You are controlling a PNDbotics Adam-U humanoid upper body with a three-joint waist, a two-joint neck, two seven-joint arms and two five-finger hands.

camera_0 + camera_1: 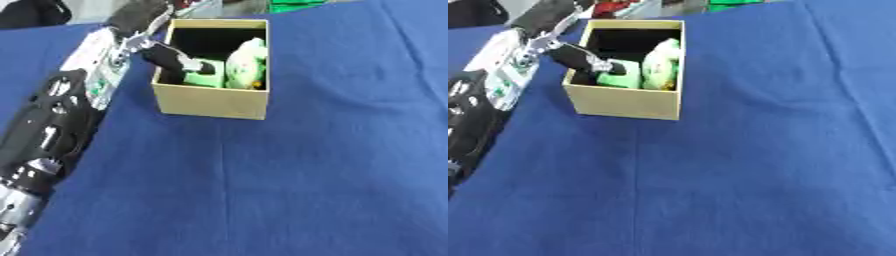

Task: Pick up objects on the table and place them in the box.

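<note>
1. Table covering: a deep blue cloth (289,175) spread across the whole work surface, with soft creases running toward the far right.
2. Container: an open-topped square cardboard box, tan outside and dark inside (213,102), standing upright on the cloth in the far left-centre part of the view.
3. Contents, item A: a bright green block-shaped object (205,78), lying low against the box's near wall, toward its left half.
4. Contents, item B: a pale green and white soft-looking rounded object with small coloured marks (246,62), standing taller in the right half of the box, just beside item A. What it is cannot be made out.
5. Left arm: black with silver and white joints, entering from the lower left edge and running up along the left side of the box.
6. Left hand (175,57): reaches over the box's left wall and down into the interior; its dark fingers (579,56) end at the green block and touch it. Whether they pinch the block or merely rest against it cannot be told.
7. Right hand: shows in neither view.
8. Far edge: dark and green shapes beyond the cloth, not identifiable.
</note>
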